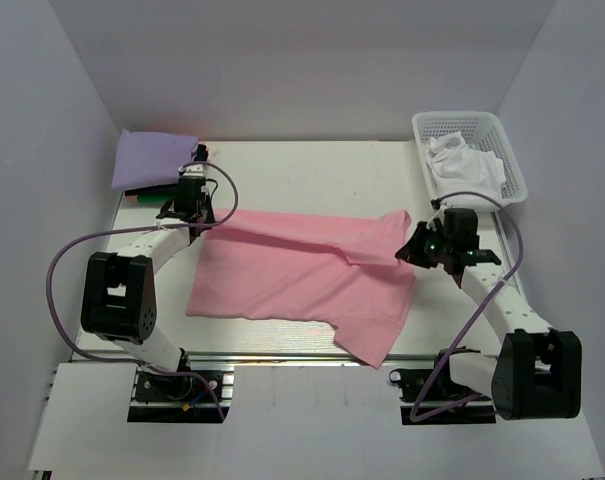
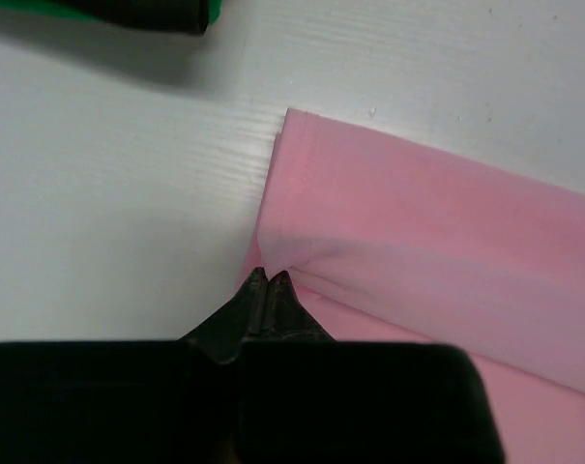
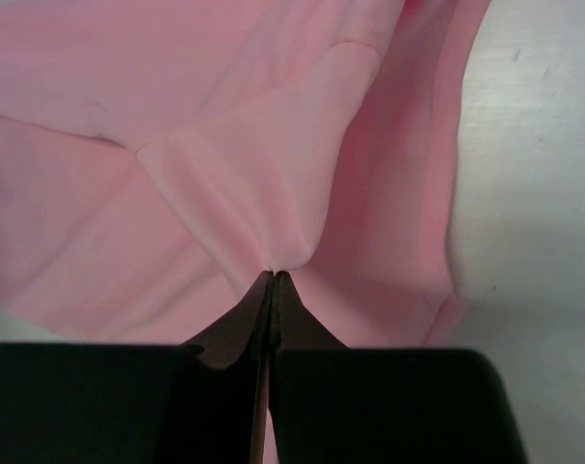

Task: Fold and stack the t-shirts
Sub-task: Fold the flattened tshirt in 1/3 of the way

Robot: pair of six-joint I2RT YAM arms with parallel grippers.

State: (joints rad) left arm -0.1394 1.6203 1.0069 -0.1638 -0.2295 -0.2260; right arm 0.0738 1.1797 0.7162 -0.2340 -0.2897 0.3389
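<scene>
Pinching the far edge of the pink t-shirt (image 1: 302, 285), which lay spread on the table (image 1: 312, 165), the left gripper (image 2: 269, 278) and the right gripper (image 3: 274, 275) were clenched on cloth, mid-fold; next, both should let that edge go.

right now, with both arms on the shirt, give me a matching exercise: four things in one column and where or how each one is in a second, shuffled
Column one
1 pink t-shirt
2 lavender t-shirt
3 white basket
4 right gripper

Column two
a at the far left corner of the table
b at the far right corner, white cloth inside
c spread across the middle of the table
d shut on a fold of pink cloth

Pairs: 1-c, 2-a, 3-b, 4-d
</scene>
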